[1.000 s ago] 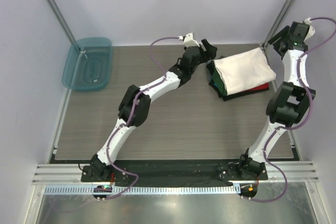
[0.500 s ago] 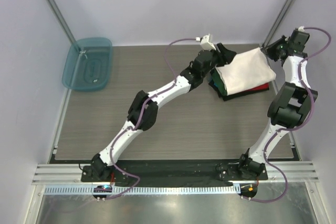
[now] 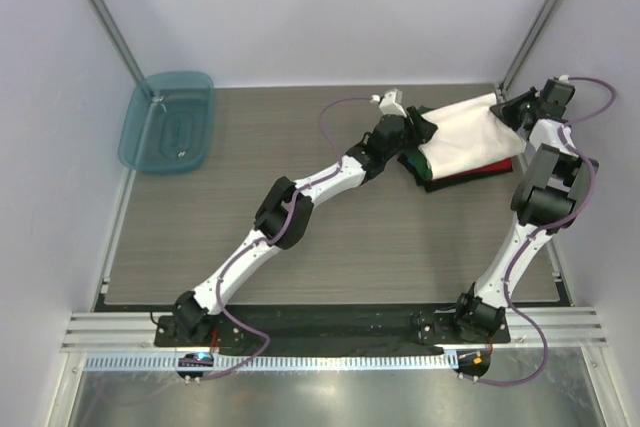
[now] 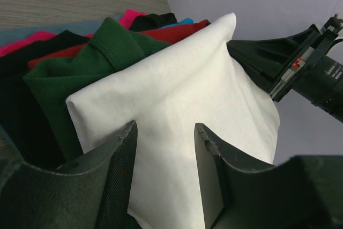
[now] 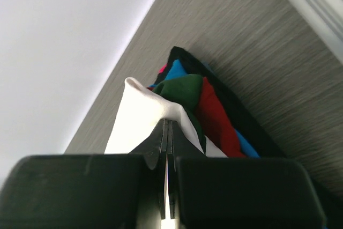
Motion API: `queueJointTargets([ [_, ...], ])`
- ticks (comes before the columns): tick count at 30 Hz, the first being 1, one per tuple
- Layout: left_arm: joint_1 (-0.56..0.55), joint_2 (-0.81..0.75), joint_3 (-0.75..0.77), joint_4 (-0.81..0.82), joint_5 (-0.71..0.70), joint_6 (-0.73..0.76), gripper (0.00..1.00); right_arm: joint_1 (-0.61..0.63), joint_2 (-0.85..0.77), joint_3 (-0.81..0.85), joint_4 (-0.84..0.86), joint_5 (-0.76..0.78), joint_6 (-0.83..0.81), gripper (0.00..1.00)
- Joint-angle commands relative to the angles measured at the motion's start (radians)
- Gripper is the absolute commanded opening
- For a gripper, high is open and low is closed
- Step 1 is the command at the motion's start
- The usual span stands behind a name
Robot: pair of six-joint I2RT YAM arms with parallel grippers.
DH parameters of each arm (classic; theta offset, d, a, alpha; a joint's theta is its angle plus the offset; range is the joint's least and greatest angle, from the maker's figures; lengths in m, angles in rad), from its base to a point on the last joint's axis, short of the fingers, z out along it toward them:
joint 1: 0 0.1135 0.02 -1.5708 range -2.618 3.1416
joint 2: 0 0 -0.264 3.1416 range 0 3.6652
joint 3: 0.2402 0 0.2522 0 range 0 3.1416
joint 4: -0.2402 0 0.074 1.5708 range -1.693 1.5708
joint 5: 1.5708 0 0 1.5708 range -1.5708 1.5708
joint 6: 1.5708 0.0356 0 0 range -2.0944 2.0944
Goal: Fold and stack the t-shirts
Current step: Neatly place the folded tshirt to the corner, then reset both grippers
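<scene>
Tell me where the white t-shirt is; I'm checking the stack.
Top view: the white t-shirt lies atop the folded stack at the table's far right, its far-right corner pinched by the right gripper.

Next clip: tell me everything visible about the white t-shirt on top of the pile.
The white t-shirt is soft, plain cloth folded into a rough rectangle. Dark green cloth, a separate shirt beneath it, shows at one edge. It lies on top of the stack of folded green, red, black and blue shirts at the far right of the table. The right pincer is shut on its far right corner, drawing it into a peak. The left pincer straddles the opposite edge, jaws apart.
</scene>
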Motion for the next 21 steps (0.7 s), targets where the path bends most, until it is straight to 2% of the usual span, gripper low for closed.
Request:
queueJointTargets([
  [1, 0.012, -0.054, 0.006, 0.057, 0.003, 0.020, 0.48, -0.006, -0.065, -0.023, 0.028, 0.138, -0.038, 0.01],
  [6, 0.012, -0.190, -0.056, 0.074, 0.020, 0.107, 0.53, 0.011, -0.138, 0.028, -0.108, 0.273, -0.108, 0.03],
  [10, 0.012, -0.340, -0.146, 0.070, 0.012, 0.170, 0.56, 0.045, -0.293, 0.023, -0.164, 0.407, -0.190, 0.10],
  [13, 0.012, -0.494, -0.287, 0.080, -0.005, 0.207, 0.59, 0.074, -0.407, -0.010, -0.188, 0.473, -0.237, 0.15],
  [15, 0.015, -0.630, -0.416, 0.065, -0.032, 0.235, 0.63, 0.092, -0.485, -0.043, -0.193, 0.442, -0.236, 0.19],
  [19, 0.017, -0.888, -0.687, -0.001, -0.149, 0.273, 0.72, 0.225, -0.652, -0.238, -0.187, 0.459, -0.263, 0.25],
  [20, 0.020, -0.935, -0.811, -0.012, -0.173, 0.272, 0.77, 0.283, -0.681, -0.277, -0.164, 0.447, -0.265, 0.26],
  [21, 0.034, -0.993, -0.873, -0.021, -0.192, 0.250, 0.79, 0.304, -0.750, -0.355, -0.145, 0.425, -0.262, 0.27],
])
